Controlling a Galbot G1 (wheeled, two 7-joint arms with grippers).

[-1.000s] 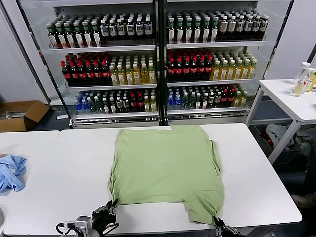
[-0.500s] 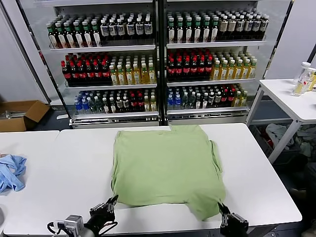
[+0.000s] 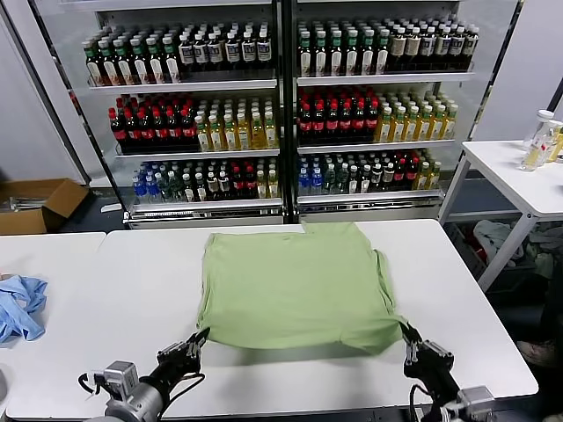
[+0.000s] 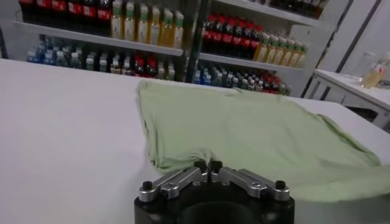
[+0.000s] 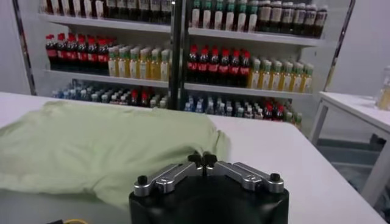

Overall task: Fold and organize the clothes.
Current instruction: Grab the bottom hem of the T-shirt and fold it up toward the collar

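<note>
- Two grippers hold the near edge of the green shirt (image 3: 295, 286), one at each near corner.
- The shirt lies plain side up in the middle of the white table (image 3: 114, 290). Most of it is flat. Its far edge reaches close to the far edge of the table.
- The left gripper (image 3: 201, 335) is at the near left corner of the shirt. In the left wrist view its two fingers are pressed together on the cloth (image 4: 208, 165), and the cloth bunches up a little right there.
- The right gripper (image 3: 406, 332) is at the near right corner. In the right wrist view its fingers are together too, pinching the shirt's edge (image 5: 202, 159).
- The near right corner of the shirt is pulled up off the table a bit, so the cloth there has folds and a shadow under it.
- A light blue garment (image 3: 19, 306) lies crumpled far off at the left edge of the table, well apart from the shirt.
- Behind the table stand drink coolers (image 3: 281, 97) full of bottles in rows.
- A second white table (image 3: 519, 180) with a bottle (image 3: 538, 141) on it stands off to the right.
</note>
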